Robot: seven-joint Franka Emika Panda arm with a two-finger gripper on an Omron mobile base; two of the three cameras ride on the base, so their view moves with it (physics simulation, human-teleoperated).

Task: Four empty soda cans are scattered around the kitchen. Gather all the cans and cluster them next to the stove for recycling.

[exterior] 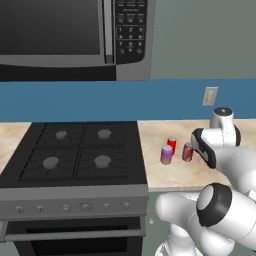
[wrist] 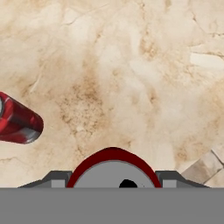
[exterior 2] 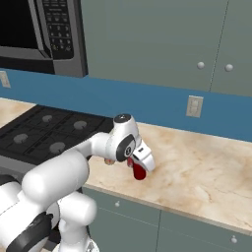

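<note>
We see the kitchen w/ grey-green cabinets (exterior 2: 147,44) up top, a blue wall strip below them, and a steel-and-black microwave (exterior: 75,37) hung over the stove (exterior: 75,165). The stove is a black four-burner cooktop w/ a knob row on its steel front, set into the beige marble counter (exterior 2: 206,172). The white arm (exterior 2: 64,172) reaches from the base over the counter just right of the stove. Two wall outlets show; one (exterior: 210,96) sits above the counter behind the arm. Three soda cans stand close together on the counter near the stove's right edge: a purple can w/ tan band (exterior: 166,154) nearest the stove, a red can (exterior: 172,144) just behind it, and another red can (exterior: 187,152) to the right. The gripper (wrist: 113,177) is clamped on a separate red can further right, fingers either side of its silvery top in the hand view; a second red can (wrist: 17,119) lies off to that view's left.
</note>
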